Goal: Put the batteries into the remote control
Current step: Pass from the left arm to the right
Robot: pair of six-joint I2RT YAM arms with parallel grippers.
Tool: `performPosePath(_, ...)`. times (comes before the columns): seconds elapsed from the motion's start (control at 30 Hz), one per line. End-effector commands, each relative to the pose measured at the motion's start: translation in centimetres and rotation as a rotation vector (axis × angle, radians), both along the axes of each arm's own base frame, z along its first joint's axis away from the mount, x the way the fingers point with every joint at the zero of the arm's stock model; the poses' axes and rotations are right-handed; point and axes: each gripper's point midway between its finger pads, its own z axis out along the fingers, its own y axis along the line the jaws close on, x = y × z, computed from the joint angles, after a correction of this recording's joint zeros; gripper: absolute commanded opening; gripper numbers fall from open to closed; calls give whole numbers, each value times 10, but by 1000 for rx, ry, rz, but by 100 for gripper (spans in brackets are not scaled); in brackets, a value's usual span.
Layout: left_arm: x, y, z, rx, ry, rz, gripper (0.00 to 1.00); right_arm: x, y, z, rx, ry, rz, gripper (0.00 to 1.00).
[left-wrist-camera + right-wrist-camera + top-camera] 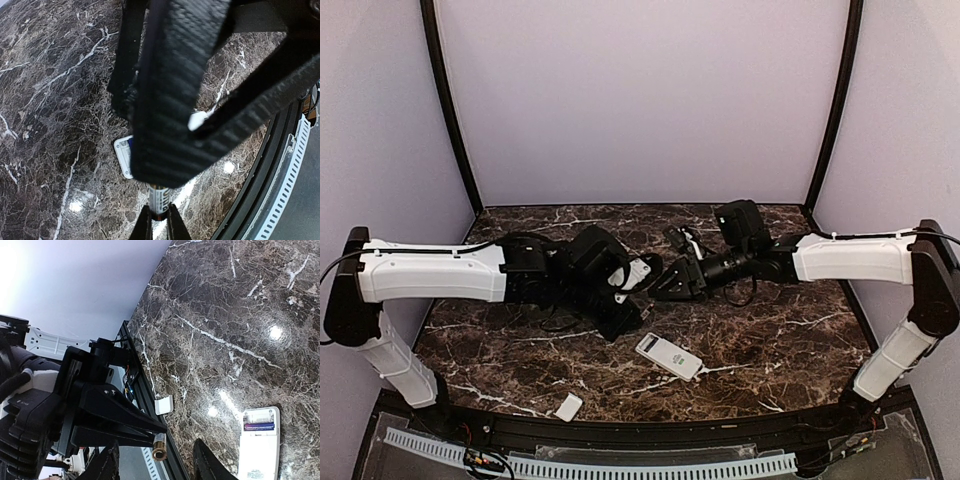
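Note:
My left gripper (159,220) is shut on the pale battery (160,202) and holds it above the table, between the open fingers of my right gripper (157,467). In the right wrist view the battery's coppery end (159,447) points at the camera. The right gripper's broad black fingers (175,100) fill the left wrist view. In the top view both grippers meet mid-table, left (642,272) and right (665,283). The white remote control (669,356) lies in front of them, back up (260,445), its compartment open with the dark bluish battery (259,426) in it.
The small white cover plate (569,406) lies by the table's near edge, left of the remote; it also shows in the right wrist view (164,404). A black rail and white perforated strip (620,466) run along the front edge.

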Motion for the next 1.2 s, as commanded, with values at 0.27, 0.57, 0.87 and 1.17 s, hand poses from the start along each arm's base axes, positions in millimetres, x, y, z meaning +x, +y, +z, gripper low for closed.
performPosePath(0.27, 1, -6, 15, -40, -29, -18, 0, -16, 10, -20, -50, 28, 62, 40)
performPosePath(0.57, 0, -5, 13, -36, -26, -19, 0, -17, 16, -16, -28, 22, 82, 26)
performPosePath(0.87, 1, -5, 15, -40, -34, -20, 0, -19, 18, -14, -11, 32, 102, 4)
performPosePath(1.17, 6, 11, 24, -55, -122, 10, 48, -20, 15, -7, 15, 99, 111, 0)
